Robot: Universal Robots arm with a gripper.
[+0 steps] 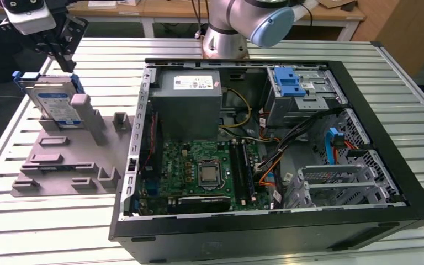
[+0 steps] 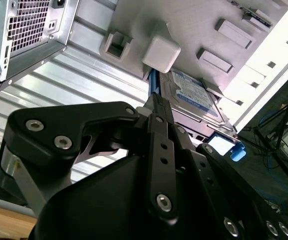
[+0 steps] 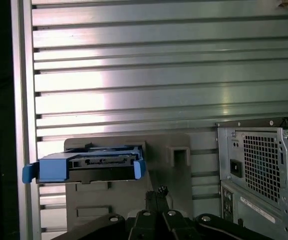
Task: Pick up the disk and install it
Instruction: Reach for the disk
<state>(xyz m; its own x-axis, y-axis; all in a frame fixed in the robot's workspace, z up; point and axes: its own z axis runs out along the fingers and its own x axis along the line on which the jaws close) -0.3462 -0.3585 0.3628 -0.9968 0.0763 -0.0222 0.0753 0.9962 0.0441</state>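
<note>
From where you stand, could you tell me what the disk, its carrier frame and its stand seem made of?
The disk: apparently metal, a silvery casing under a glossy blue-and-white label. Its carrier frame: likely plastic, uniform matte blue with moulded tabs. The stand: probably plastic, matte grey throughout with blocky moulded slots, though painted metal cannot be excluded.

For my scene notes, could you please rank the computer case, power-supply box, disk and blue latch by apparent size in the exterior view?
Largest to smallest:
1. computer case
2. power-supply box
3. disk
4. blue latch
</note>
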